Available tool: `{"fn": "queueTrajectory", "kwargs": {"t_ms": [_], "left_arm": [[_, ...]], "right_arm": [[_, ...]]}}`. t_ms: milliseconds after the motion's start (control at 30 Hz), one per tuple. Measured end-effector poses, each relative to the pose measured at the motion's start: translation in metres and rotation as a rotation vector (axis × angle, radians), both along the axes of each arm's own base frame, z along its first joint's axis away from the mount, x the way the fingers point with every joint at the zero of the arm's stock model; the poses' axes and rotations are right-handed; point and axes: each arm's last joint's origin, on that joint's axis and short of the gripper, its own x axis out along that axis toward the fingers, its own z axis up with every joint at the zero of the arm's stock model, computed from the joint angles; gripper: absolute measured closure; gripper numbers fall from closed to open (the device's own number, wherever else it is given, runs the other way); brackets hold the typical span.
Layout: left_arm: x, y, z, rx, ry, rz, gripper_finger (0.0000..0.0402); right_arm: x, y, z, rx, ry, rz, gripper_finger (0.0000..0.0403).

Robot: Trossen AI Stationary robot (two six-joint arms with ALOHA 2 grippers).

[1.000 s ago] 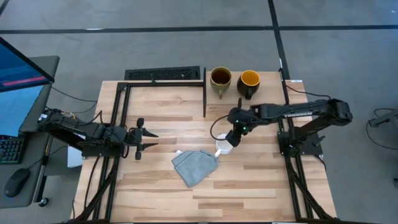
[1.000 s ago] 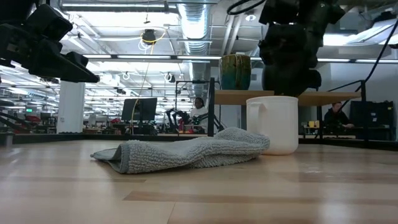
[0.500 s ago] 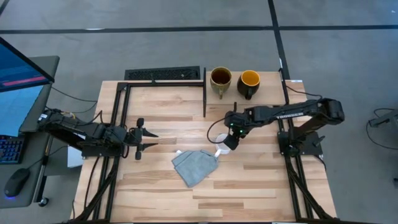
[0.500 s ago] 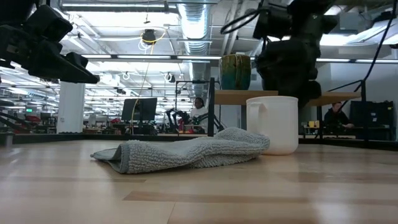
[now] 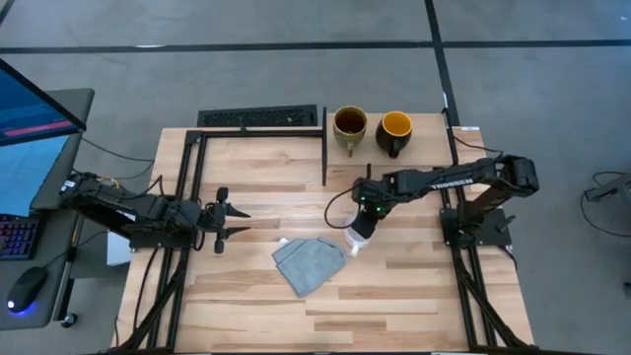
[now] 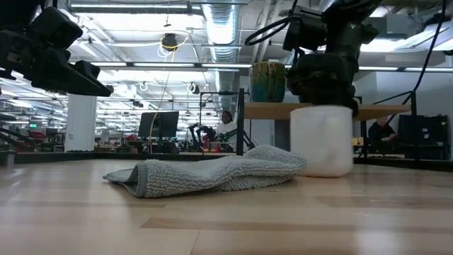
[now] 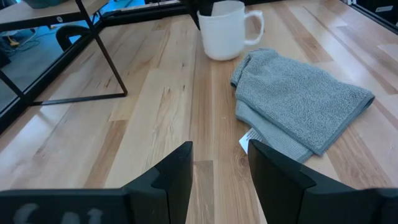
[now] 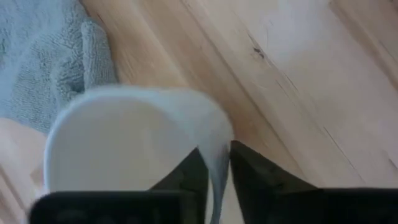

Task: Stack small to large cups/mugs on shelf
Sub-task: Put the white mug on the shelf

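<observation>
Fingers of the right claw point(image 8: 214, 171) pinch the wall of the white mug point(image 5: 357, 237), one inside the rim and one outside, as the right wrist view shows. In the low view the white mug point(image 6: 324, 140) stands upright on the worktop point(image 5: 414, 286), with the dark claw sitting directly on its top. Whether its base has left the wood is hard to judge from that angle; it appears to be resting there.

Just beside the mug lies a crumpled grey-blue cloth point(image 5: 310, 261), one edge close against the mug's side.

At the far edge of the worktop the light-wood shelf point(image 5: 424, 126) carries two mugs side by side: the olive-tan mug point(image 5: 349, 125) with a dark brown inside, next to the black upright, and the dark mug point(image 5: 394, 129) with a yellow-orange inside beyond it. Both stand upright and apart from each other.

The left claw point(image 5: 229, 220) hovers above the worktop's left side, well away from the cloth, its fingers parted and gripping nothing.
</observation>
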Motion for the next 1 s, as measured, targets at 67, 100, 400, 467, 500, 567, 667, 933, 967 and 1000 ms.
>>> {"fn": "queueTrajectory", "kwargs": {"t_ms": [67, 100, 400, 467, 500, 567, 667, 933, 967, 1000], "left_arm": [[0.0, 0.0, 0.0, 0.0, 0.0, 0.0, 0.0255], [0.0, 0.0, 0.0, 0.0, 0.0, 0.0, 0.0255], [0.0, 0.0, 0.0, 0.0, 0.0, 0.0, 0.0255], [0.0, 0.0, 0.0, 0.0, 0.0, 0.0, 0.0255], [0.0, 0.0, 0.0, 0.0, 0.0, 0.0, 0.0255], [0.0, 0.0, 0.0, 0.0, 0.0, 0.0, 0.0255], [0.0, 0.0, 0.0, 0.0, 0.0, 0.0, 0.0255], [0.0, 0.0, 0.0, 0.0, 0.0, 0.0, 0.0255], [0.0, 0.0, 0.0, 0.0, 0.0, 0.0, 0.0255], [0.0, 0.0, 0.0, 0.0, 0.0, 0.0, 0.0255]], "right_arm": [[0.0, -0.0002, 0.0, -0.01, -0.001, 0.005, 0.0351], [0.0003, -0.0005, 0.0001, -0.02, -0.004, 0.008, 0.0365], [0.0006, -0.0013, 0.0001, -0.07, -0.005, 0.013, 0.0383], [0.0006, -0.0013, 0.0001, -0.074, -0.006, 0.023, 0.0389], [0.0006, -0.0013, 0.0001, -0.076, -0.007, 0.029, 0.0389], [0.0006, -0.0013, 0.0001, -0.076, -0.007, 0.029, 0.0388], [0.0002, -0.0013, 0.0001, -0.077, -0.003, 0.031, 0.0388], [-0.0002, -0.0013, -0.0001, -0.078, 0.001, 0.037, 0.0389], [-0.0002, -0.0012, -0.0001, -0.078, 0.001, 0.037, 0.0389], [-0.0002, -0.0012, -0.0001, -0.078, 0.001, 0.037, 0.0389]]}}
